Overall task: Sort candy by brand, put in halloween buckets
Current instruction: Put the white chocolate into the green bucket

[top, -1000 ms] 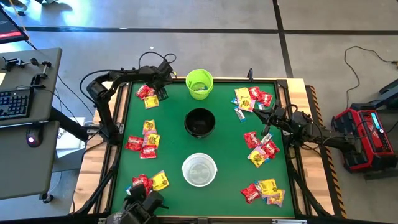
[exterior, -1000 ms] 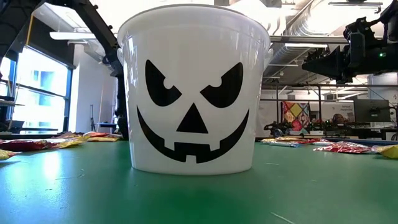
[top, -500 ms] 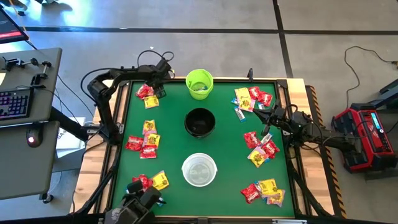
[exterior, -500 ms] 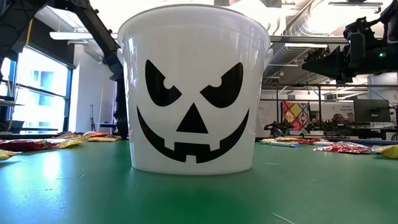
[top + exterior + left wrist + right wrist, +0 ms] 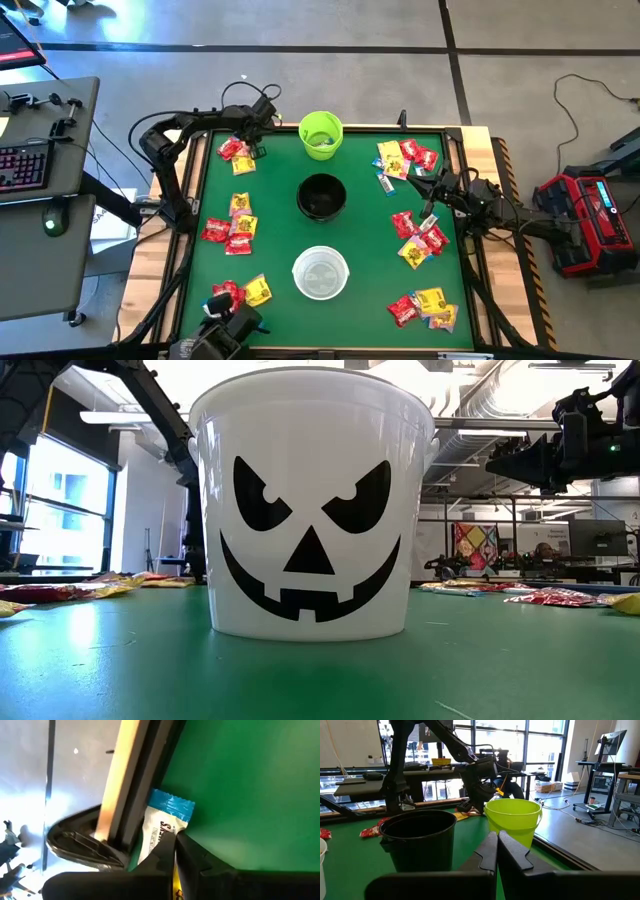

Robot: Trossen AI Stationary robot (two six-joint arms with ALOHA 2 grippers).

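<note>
Lining the middle of the green felt-like table top (image 5: 275, 150), three round open-topped plastic buckets are seen from above: a lime green bucket (image 5: 321, 134) at the far end, a glossy black bucket (image 5: 321, 196) in the middle, and a white bucket (image 5: 320, 273) nearest the low camera, where its smooth wall is shown printed with a black jack-o'-lantern face (image 5: 312, 530). Some pale content is visible inside the green bucket, though it cannot be identified. Small flat, shiny, crinkled candy packets — red, yellow and pale blue-white — are scattered in loose clusters down both sides of the table, one cluster at the far left corner (image 5: 236, 154) and another along the right edge (image 5: 420, 238).

The left gripper (image 5: 254, 146) is set low at that far left corner cluster, beside the table's wooden rim. In the left wrist view its fingers (image 5: 192, 855) are closed together, and a white packet with a blue crimped end (image 5: 162, 822) is pinched between them, lying against the dark edge strip of the table.

The right gripper (image 5: 427, 187) is held above the right side of the table, between two candy clusters; its fingers (image 5: 512, 851) are pressed together — nothing is held — and are pointed towards the black and green buckets.
</note>
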